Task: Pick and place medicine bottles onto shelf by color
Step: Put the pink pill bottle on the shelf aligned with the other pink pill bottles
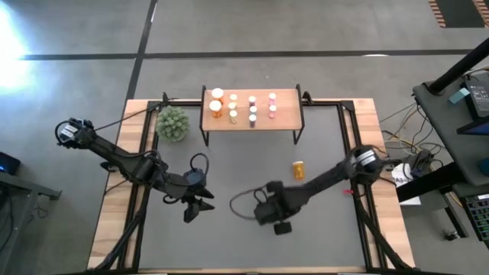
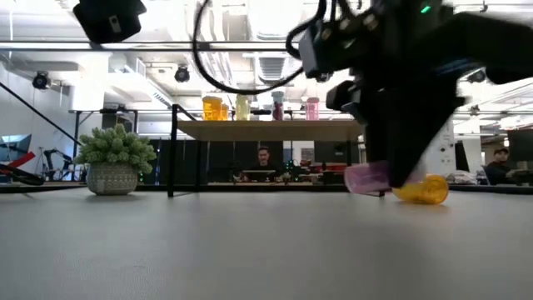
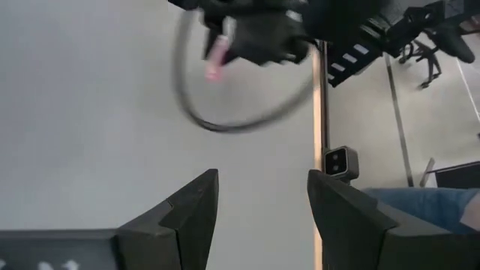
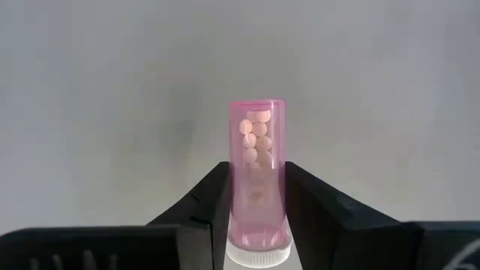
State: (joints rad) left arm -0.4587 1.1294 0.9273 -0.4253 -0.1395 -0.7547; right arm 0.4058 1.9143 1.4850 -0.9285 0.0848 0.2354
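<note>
I see the shelf [image 1: 252, 114] at the table's far edge, with ten bottles standing on it. Right gripper [image 4: 256, 202], well in front of the shelf, is clamped on one pink bottle [image 4: 257, 169]; it sits between the fingers, cap toward the wrist. Left gripper [image 1: 200, 208] idles front-left of the shelf, fingers apart, empty. One orange bottle [image 1: 299, 169] lies on its side just front-right of the shelf.

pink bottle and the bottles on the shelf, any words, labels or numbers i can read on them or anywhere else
No text can be read in any view.
Pink bottle, held in the shut right gripper: clear wall, pills inside, no label visible.
Bottles on the shelf: too small to show any label.
Orange bottle lying on the table: no readable print.
</note>
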